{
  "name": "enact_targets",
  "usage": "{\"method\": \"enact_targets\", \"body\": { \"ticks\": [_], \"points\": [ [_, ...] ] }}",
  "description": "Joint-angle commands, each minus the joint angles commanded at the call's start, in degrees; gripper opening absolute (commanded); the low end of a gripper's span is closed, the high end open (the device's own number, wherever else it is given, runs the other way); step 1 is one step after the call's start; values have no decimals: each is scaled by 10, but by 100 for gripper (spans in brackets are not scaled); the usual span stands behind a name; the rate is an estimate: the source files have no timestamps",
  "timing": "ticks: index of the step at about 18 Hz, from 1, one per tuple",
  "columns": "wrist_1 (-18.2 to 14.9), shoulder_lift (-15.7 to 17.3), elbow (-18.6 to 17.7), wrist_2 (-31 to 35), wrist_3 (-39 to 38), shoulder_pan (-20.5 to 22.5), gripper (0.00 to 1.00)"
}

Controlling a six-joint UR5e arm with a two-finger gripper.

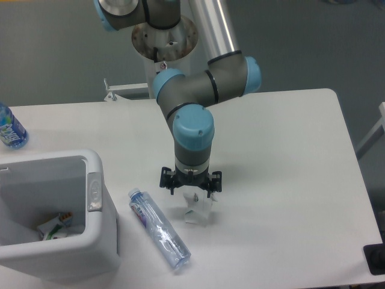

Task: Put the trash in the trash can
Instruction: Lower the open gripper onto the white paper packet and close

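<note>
The crumpled white paper wrapper [198, 211] lies on the table near the middle front, partly covered from above by my gripper [190, 191]. The gripper hangs open directly over the wrapper's upper end, its fingers spread to either side. A long clear plastic bottle [159, 227] with a blue-purple label lies on its side to the left of the wrapper, apart from the gripper. The white trash can [99, 238] stands at the front left, with a small grey latch on its right wall and some wrappers inside.
A second bottle with a bright blue label [10, 128] stands at the far left edge. The arm's base [163, 42] rises behind the table. A dark object [376, 259] sits off the table's front right corner.
</note>
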Motion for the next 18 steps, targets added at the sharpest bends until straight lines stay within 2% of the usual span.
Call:
{"method": "enact_targets", "body": {
  "ticks": [3,5,7,10,12,14,15,18],
  "points": [
    [5,-1,-1,10,-7,1,100],
    [6,-2,-4,59,-6,0,94],
    [6,-3,-7,87,-9,0,81],
    [11,-8,-4,89,-12,0,59],
    [12,-9,-4,91,-21,0,36],
    [12,-9,-2,90,-30,0,8],
    [12,-9,-1,89,-29,0,1],
    [12,-7,3,89,-23,0,0]
  ]
}}
